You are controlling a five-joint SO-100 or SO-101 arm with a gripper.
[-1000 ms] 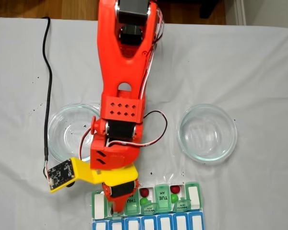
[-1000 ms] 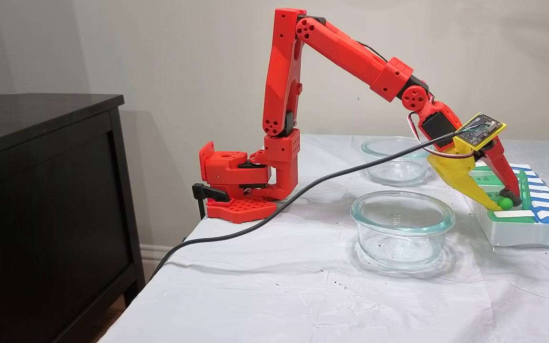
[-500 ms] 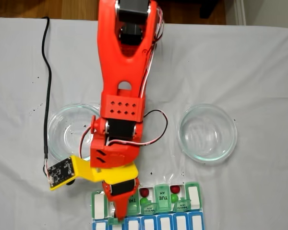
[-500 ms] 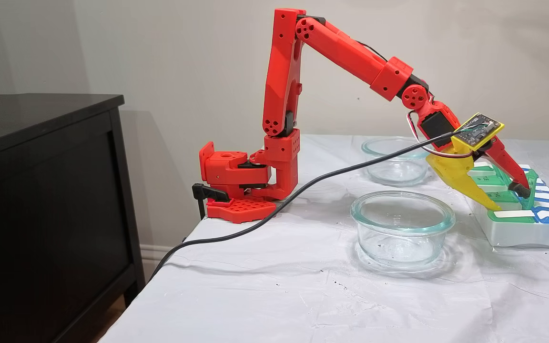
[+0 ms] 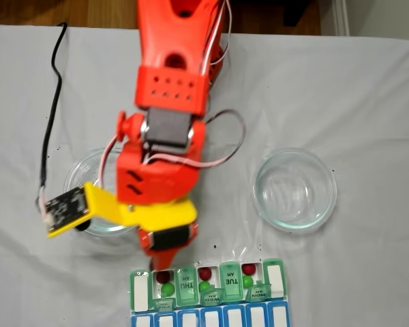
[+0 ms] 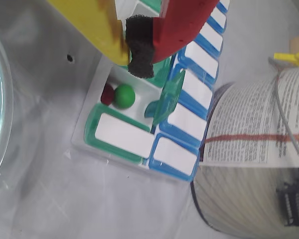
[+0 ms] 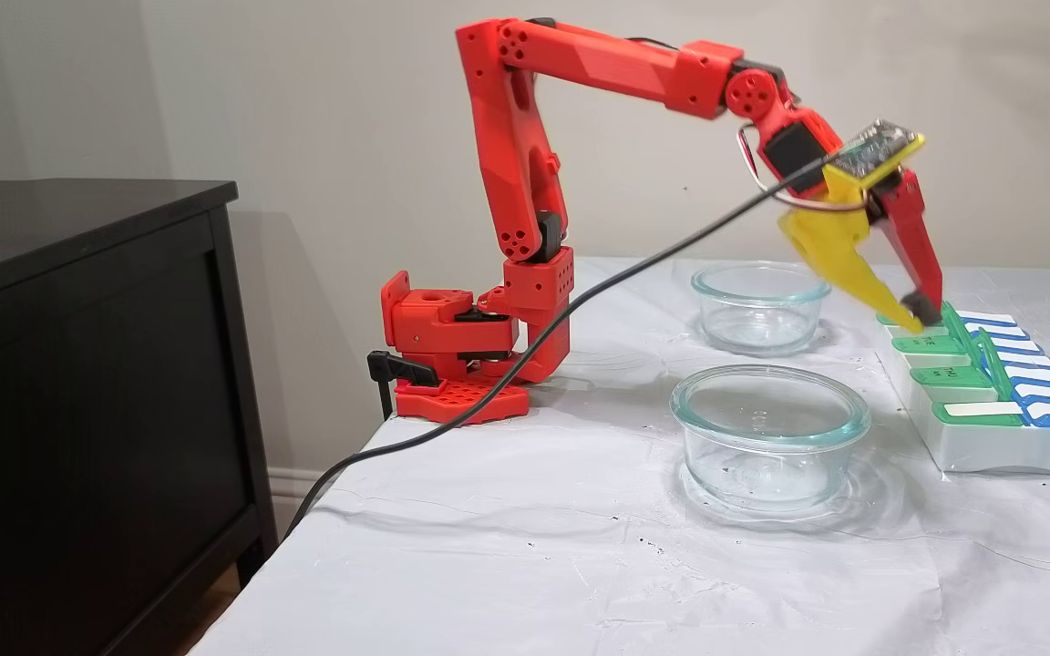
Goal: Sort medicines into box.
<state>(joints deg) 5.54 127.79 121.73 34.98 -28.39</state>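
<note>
Red and green medicines lie in the box; above it, the gripper hangs, jaws closed, empty.

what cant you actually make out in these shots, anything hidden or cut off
- Pill organizer: in a fixed view from above, its blue row is cut off by the bottom edge.
- Left glass dish: same view, the arm and yellow wrist mount cover most of it.
- Balls in the cells: from the side fixed view, the raised green lids and tray wall hide them.
- Gripper: in the wrist view, blurred; its tips look shut, holding nothing.
- Printed paper: text too blurred to read.
</note>
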